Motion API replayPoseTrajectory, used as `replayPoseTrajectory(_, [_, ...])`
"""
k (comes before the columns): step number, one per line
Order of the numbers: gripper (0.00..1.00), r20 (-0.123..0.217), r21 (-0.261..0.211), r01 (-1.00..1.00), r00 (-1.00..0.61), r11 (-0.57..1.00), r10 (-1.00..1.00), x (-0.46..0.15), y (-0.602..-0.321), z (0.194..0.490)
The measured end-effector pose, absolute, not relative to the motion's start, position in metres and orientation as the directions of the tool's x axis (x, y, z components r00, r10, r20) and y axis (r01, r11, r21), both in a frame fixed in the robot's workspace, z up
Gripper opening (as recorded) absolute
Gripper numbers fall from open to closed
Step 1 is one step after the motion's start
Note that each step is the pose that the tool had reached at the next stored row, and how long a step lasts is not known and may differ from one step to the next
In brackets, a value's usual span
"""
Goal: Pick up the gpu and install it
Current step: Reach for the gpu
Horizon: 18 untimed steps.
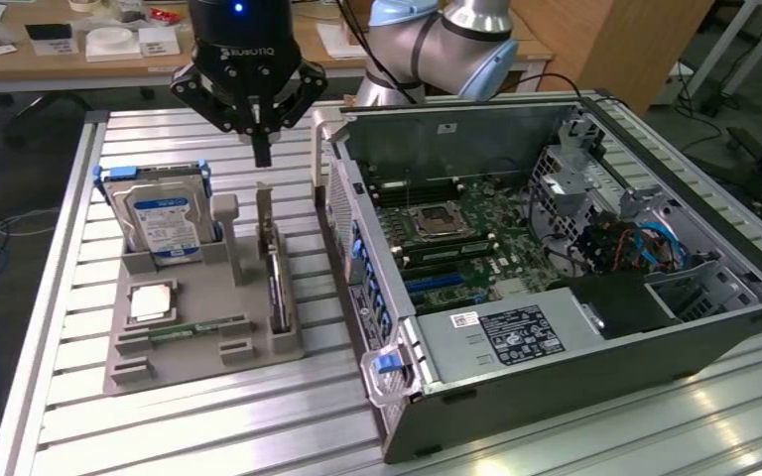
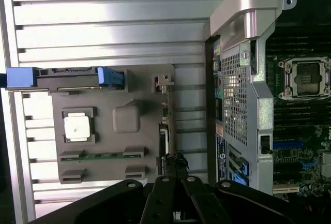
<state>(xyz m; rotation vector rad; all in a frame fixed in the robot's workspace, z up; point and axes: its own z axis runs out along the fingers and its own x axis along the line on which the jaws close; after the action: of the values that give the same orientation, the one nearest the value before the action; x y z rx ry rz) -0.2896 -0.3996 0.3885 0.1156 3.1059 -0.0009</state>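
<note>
fingers (image 1: 261,139) pinched together, empty; gripper (image 1: 262,157) hangs just above the gpu (image 1: 274,266), which stands on edge in the grey tray (image 1: 183,349) beside the open case (image 1: 554,347). risk, as i judge it: closed tips could hit the card's top edge, or an off-centre grip could tilt it.

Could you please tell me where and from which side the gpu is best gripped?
Likely its exposed top edge, from straight above: the gpu stands on edge in the gray holder, its upper faces clear, so the jaws could close across its thin board.
</note>
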Motion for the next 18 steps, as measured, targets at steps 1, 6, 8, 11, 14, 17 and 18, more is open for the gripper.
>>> replayPoseTrajectory(1, [0.11, -0.034, 0.001, 0.074, -0.997, 0.997, 0.074, -0.29, -0.401, 0.389])
replayPoseTrajectory(6, [0.11, -0.033, 0.003, 0.074, -0.997, 0.997, 0.074, -0.293, -0.409, 0.388])
replayPoseTrajectory(8, [0.11, -0.033, 0.007, 0.074, -0.997, 0.997, 0.074, -0.293, -0.413, 0.388])
replayPoseTrajectory(11, [0.11, -0.033, 0.012, 0.074, -0.997, 0.997, 0.075, -0.294, -0.421, 0.387])
replayPoseTrajectory(14, [0.11, -0.033, 0.013, 0.074, -0.997, 0.997, 0.075, -0.294, -0.427, 0.386])
replayPoseTrajectory(17, [0.11, -0.033, 0.013, 0.074, -0.997, 0.997, 0.074, -0.294, -0.43, 0.385])
replayPoseTrajectory(18, [0.11, -0.033, 0.013, 0.074, -0.997, 0.997, 0.074, -0.294, -0.431, 0.385])
